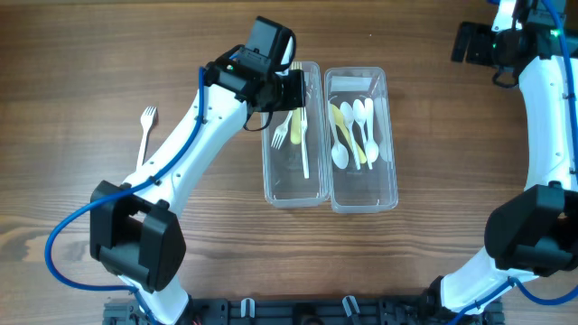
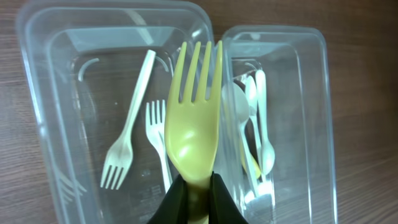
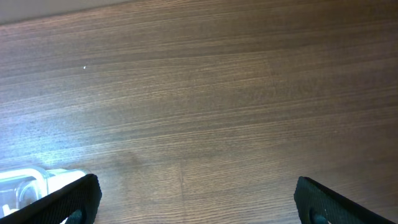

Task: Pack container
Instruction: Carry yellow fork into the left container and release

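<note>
My left gripper is shut on the handle of a yellow fork, tines pointing away. It holds the fork over the left clear container, which has two white forks lying in it. From overhead, the left gripper is at that container's far end, with the yellow fork over it. The right clear container holds several white and yellow spoons. My right gripper is open over bare table, far from both containers.
A white fork lies loose on the wooden table, left of my left arm. The right gripper sits at the far right corner. A corner of a clear container shows at the lower left of the right wrist view.
</note>
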Motion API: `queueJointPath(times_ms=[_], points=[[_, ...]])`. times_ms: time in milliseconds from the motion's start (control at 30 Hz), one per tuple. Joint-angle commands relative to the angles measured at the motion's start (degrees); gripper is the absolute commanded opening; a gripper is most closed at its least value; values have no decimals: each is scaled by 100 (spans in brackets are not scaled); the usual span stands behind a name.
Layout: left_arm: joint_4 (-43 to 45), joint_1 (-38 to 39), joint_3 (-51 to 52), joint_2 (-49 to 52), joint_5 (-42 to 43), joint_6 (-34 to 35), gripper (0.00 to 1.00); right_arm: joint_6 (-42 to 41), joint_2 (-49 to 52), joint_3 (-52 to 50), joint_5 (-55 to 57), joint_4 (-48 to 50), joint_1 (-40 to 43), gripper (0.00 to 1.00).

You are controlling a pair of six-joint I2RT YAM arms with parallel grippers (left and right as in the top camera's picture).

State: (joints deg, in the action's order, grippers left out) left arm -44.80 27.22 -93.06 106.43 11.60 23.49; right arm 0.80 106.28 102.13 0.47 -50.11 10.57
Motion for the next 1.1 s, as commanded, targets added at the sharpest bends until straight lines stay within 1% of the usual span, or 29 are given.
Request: queueJointPath(times_ms=[0, 33, 67, 100, 133, 200, 300, 467, 600, 700, 800, 900, 1000, 1067], points=[[-2, -20, 4, 24, 98, 96, 32, 68, -74, 59, 37, 13, -20, 100], [-4, -33, 4, 24, 98, 94, 41, 70, -74, 59, 37, 13, -20, 100], [-4, -39, 4, 24, 98, 94, 55, 70, -74, 59, 37, 13, -20, 100], [-4, -46, 4, 24, 98, 76, 63, 68, -74, 59, 37, 13, -20, 100], [-4, -52, 4, 24, 83, 74, 65, 70, -74, 59, 37, 15, -20, 100], [2, -122, 4, 17, 11, 13, 67, 68, -74, 59, 37, 13, -20, 100], [15, -350, 2, -22, 13, -389, 69, 70, -74, 59, 37, 13, -20, 100], [-201, -1261, 2, -334, -138, -529, 75, 70, -74, 59, 37, 15, -20, 100], [-638, -2015, 4, -446, -138, -527, 80, 70, -74, 59, 37, 13, -20, 100], [-1193, -2505, 17, -420, -136, -511, 78, 70, -74, 59, 37, 13, -20, 100], [-1488, -2625, 28, -389, -140, -579, 71, 70, -74, 59, 37, 13, -20, 100], [-1517, -2603, 118, -339, -308, -820, 66, 70, -74, 59, 37, 13, -20, 100], [-1456, -2579, 402, -227, -927, -817, 65, 70, -74, 59, 37, 13, -20, 100], [-1346, -2579, 682, -109, -1106, -815, 66, 70, -74, 59, 37, 15, -20, 100]])
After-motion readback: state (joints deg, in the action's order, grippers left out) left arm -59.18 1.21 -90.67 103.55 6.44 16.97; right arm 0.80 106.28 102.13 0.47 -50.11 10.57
